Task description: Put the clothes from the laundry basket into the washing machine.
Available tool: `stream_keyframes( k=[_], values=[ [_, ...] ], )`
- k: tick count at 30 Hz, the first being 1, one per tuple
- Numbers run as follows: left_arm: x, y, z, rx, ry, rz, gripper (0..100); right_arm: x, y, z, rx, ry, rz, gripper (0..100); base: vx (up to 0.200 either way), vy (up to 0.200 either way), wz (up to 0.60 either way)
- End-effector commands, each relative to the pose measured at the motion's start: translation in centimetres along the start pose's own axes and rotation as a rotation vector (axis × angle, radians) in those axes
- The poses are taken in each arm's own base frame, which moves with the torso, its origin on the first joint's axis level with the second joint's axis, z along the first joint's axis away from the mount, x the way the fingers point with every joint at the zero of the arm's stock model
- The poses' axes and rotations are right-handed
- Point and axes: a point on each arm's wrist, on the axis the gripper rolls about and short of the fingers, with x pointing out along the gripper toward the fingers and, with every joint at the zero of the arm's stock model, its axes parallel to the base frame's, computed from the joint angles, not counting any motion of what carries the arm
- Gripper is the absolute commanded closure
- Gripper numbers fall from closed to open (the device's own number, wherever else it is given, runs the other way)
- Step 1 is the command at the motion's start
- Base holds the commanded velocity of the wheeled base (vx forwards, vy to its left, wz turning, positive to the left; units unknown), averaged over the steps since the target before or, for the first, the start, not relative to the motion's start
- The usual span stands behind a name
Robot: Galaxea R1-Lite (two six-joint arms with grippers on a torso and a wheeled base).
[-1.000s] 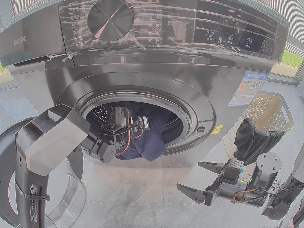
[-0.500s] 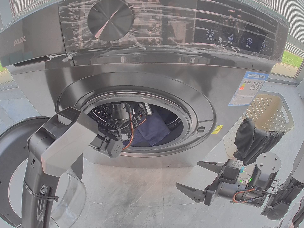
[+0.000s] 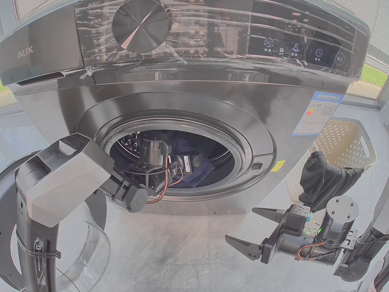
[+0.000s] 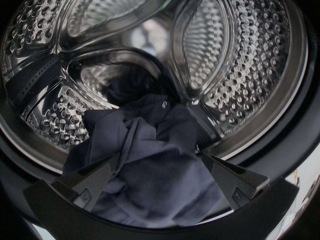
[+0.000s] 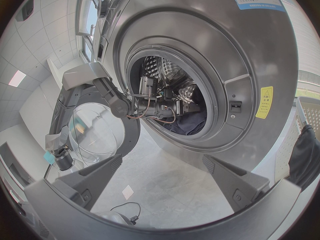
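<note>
The black garment (image 3: 324, 181) hung on the basket (image 3: 368, 144) rim behind the nearer right gripper (image 3: 241, 224), jaws apart; the left gripper (image 4: 160, 157), jaws apart too, was in the drum (image 4: 256, 50).

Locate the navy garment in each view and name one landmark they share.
Head view: navy garment low in the door opening.
Left wrist view: navy garment heaped close to the camera, before the perforated drum wall.
Right wrist view: navy garment at the door opening's lower edge.
Shared landmark: the perforated drum wall behind it.
</note>
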Motion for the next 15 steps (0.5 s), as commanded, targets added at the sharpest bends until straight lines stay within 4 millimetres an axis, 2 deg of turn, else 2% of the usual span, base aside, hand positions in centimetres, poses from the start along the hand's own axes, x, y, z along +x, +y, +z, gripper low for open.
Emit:
stream_keyframes(
  k=[1, 5, 14, 15],
  values=[
    [-1.9, -0.2, 0.3, 0.028, 0.049, -0.015, 0, 0.0, 0.0, -0.1, 0.0, 0.003, 0.0, 0, 0.0, 0.0, 0.0],
    [-2.4, 0.2, -1.8, 0.07, 0.122, -0.012, 0, 0.0, 0.0, -0.1, 0.0, 0.003, 0.002, 0, 0.0, 0.0, 0.0],
    [-1.5, 0.8, -3.7, 0.085, 0.156, 0.0, 0, 0.1, 0.0, -0.1, 0.0, 0.006, 0.002, 0, 0.0, 0.0, 0.0],
    [-1.4, 0.8, -3.6, 0.085, 0.153, 0.0, 100, 0.1, 0.0, -0.1, 0.002, 0.006, 0.002, 0, 0.0, 0.0, 0.0]
  ],
)
